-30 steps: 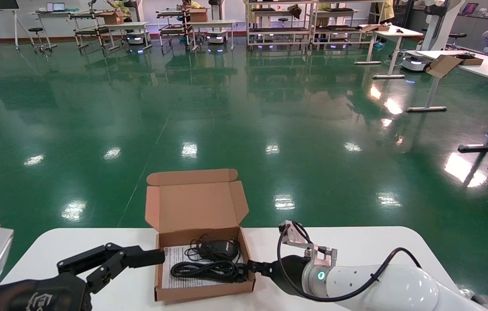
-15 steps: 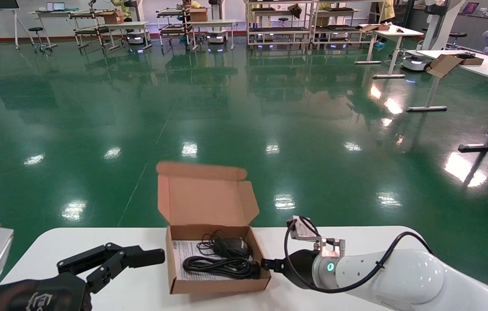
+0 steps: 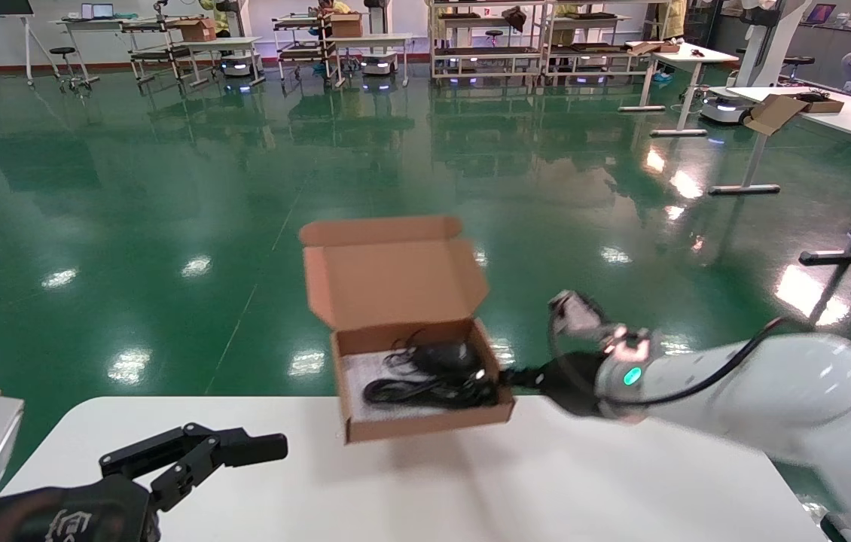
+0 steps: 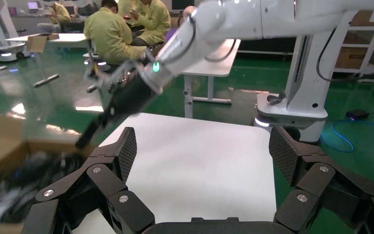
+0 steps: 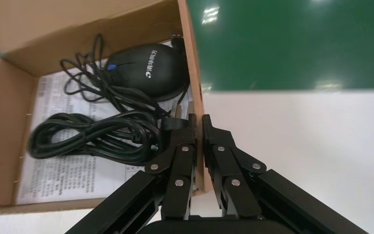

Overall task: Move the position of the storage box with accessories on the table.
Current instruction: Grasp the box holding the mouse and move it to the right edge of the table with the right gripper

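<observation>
The brown cardboard storage box (image 3: 410, 376) hangs in the air over the far edge of the white table (image 3: 584, 482), lid flap open and upright. Inside lie a black mouse (image 5: 148, 68), coiled black cables (image 5: 92, 136) and a white printed sheet (image 5: 68, 173). My right gripper (image 3: 504, 376) is shut on the box's right side wall (image 5: 195, 97), one finger inside and one outside. My left gripper (image 3: 245, 448) is open and empty over the table's near left part; in its wrist view (image 4: 202, 153) only bare table lies between the fingers.
Green shiny floor lies beyond the table's far edge. Another white desk (image 3: 840, 113) with a cardboard box stands far right. Shelving racks and carts (image 3: 486, 38) line the back wall. People in yellow sit at a desk (image 4: 121, 29) in the left wrist view.
My right gripper has lifted the box off the table and carried it up, away and to the right. The left arm has not moved.
</observation>
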Available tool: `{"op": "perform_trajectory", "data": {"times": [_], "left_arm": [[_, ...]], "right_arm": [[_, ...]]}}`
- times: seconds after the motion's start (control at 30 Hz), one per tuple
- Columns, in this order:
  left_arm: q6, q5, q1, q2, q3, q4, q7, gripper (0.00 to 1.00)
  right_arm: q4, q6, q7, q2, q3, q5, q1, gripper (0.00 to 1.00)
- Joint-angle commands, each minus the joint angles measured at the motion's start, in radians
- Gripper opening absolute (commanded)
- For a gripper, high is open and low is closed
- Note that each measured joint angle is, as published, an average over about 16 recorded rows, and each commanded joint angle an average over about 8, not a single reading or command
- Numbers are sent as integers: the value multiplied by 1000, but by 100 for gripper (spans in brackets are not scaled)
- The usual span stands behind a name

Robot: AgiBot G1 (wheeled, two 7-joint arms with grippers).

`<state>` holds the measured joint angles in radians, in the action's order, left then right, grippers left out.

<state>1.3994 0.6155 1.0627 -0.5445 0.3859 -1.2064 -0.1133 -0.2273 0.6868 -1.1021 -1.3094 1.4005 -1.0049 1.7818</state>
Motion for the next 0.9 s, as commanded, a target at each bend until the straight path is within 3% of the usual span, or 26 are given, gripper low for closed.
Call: {"op": "perform_trajectory", "data": {"times": [0.03,0.27,0.43,0.6,0.9], "left_arm": [[0,0,0,0,0,0,0,100],[0,0,0,0,0,0,0,100],[0,0,0,0,0,0,0,100],[0,0,0,0,0,0,0,100],[0,0,0,0,0,0,0,100]], "right_arm": [[27,27,21,9,-6,5,30,0],[101,151,107,105,-13,8,127,0],[138,199,172,175,-12,3,160,0],[168,200,242,236,-12,1,165,0],[202,132,353,309,-30,24,120,0]]}}
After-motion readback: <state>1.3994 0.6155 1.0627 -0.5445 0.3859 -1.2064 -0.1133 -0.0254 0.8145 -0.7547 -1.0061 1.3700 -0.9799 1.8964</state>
